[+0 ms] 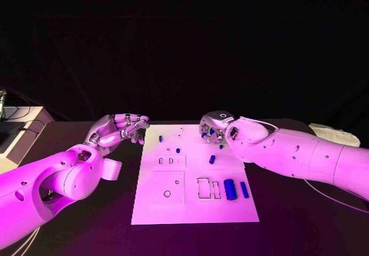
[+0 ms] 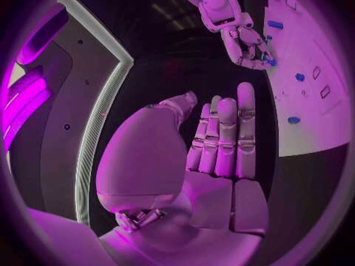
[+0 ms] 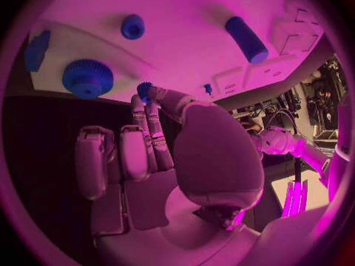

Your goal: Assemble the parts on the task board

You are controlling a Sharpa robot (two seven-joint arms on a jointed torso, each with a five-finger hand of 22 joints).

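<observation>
Right robot hand (image 1: 216, 126) pinching small blue part (image 3: 144, 88) over task board (image 1: 194, 208)

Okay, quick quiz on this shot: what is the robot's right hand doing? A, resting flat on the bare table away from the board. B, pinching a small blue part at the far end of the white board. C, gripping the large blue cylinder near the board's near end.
B: the right hand pinches a small blue part in its fingertips over the far end of the task board, while the large blue cylinder lies untouched.
</observation>
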